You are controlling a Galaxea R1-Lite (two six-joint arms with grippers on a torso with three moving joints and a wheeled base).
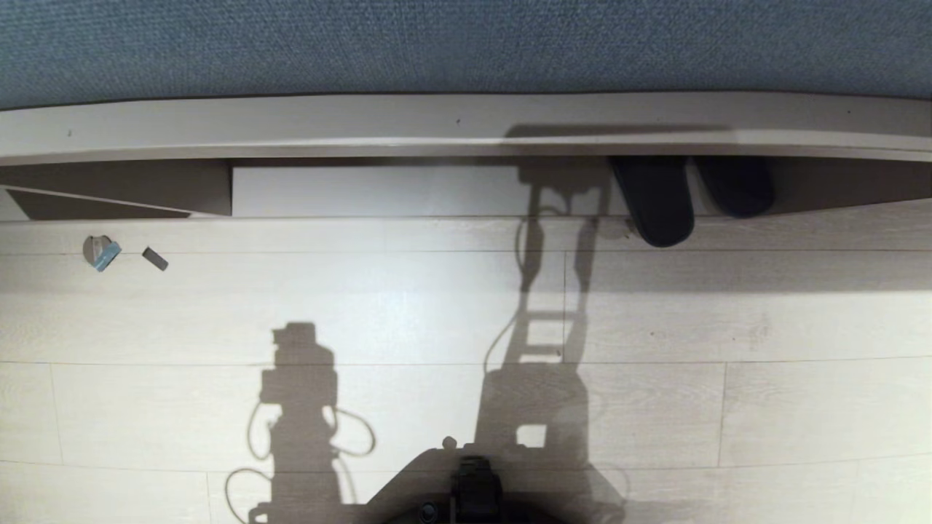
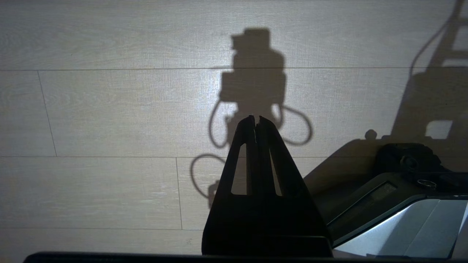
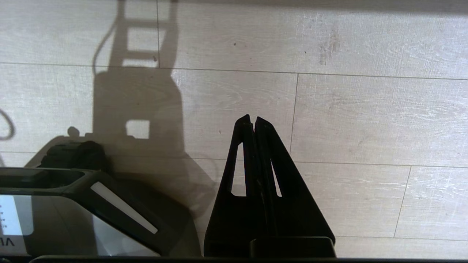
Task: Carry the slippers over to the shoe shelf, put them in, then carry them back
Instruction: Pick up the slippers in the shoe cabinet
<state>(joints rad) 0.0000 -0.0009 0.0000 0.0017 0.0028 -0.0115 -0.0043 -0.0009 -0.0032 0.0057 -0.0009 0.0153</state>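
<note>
Nearest of all, the robot's dark base (image 1: 473, 495) sits at the foot of the head view, casting long arm-and-cable shadows across the floor (image 1: 408, 313). Both arms hang low beside the base, each showing only in its own wrist view. The left tool (image 2: 257, 118) points at bare planks with its two black fingers pressed together, nothing between them. The right tool (image 3: 253, 118) does likewise, its fingers together and empty, over planks with a few faint scuffs. A grey body panel at the corner of the right wrist view carries a white label (image 3: 12, 215) with a few letters cut off by the edge; they cannot be read.

The floor is pale, wood-grain laminate laid in long boards with thin dark seams. Farther out on the robot's left lie two small bits of litter: a round grey scrap with a blue piece (image 1: 100, 252) and, just beside it, a small dark grey strip (image 1: 154, 258).

Beyond them runs the shoe shelf (image 1: 378, 191), a low, wide cubby with a pale bottom board under a long taupe top. The slippers (image 1: 655, 196) rest inside it toward the robot's right, side by side; the left one's rounded end juts out over the floor. Behind it all stands a blue-grey textured fabric surface (image 1: 466, 44).
</note>
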